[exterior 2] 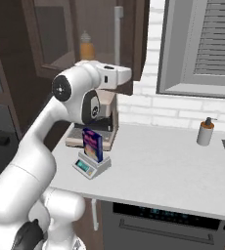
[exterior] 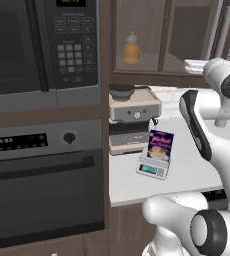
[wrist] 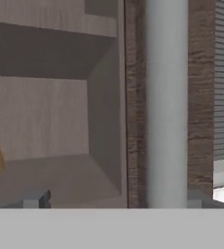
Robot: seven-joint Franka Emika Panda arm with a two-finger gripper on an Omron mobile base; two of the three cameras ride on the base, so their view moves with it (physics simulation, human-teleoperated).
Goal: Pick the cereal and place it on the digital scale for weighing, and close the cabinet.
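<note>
Facing the cabinet's (wrist: 133, 97) upright silver bar handle (wrist: 166, 102) at twelve o'clock, the gripper (wrist: 115, 203) has its fingertips (wrist: 36, 200) spread wide apart.

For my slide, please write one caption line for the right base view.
Cereal stands upright on the digital scale before the coffee machine, while the white arm reaches up toward the cabinet.

Flat, even rendered light, no glare and no clear source; all three frames are soft and low-res, edges slightly blurred. The surface (exterior: 187, 170) reads bright white, with dim dark wood at the upper left of the right base frame. Faint soft shadow under the cabinet (wrist: 104, 121) shelf in the hand view.
</note>
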